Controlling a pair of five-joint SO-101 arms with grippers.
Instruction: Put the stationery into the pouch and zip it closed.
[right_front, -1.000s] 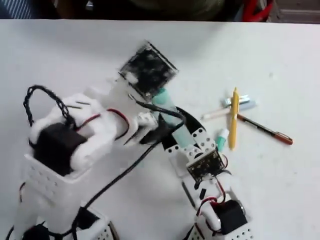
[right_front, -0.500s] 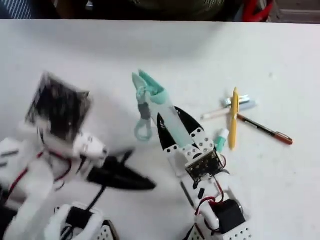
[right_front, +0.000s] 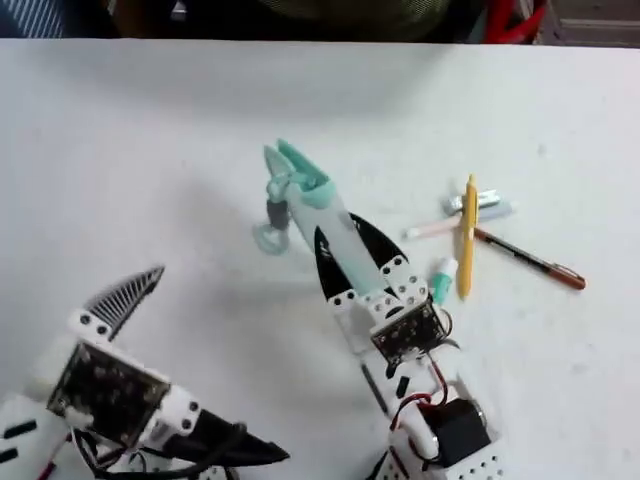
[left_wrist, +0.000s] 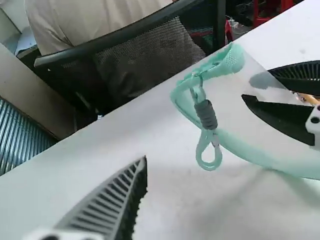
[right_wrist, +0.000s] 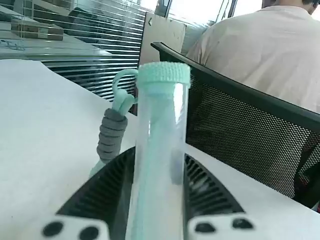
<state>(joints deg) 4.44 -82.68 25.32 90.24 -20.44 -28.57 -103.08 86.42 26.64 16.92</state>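
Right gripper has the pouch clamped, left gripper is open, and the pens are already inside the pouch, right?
Not quite. The pens are not in the pouch; the high view shows them lying on the table beside it. The right gripper does have the pouch clamped, and the left gripper is open.

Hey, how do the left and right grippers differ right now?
The right gripper grips the clear mint-edged pouch; the left gripper holds nothing. The right's jaws are narrow around the pouch, the left's spread wide apart. Both have black jaws and white bodies.
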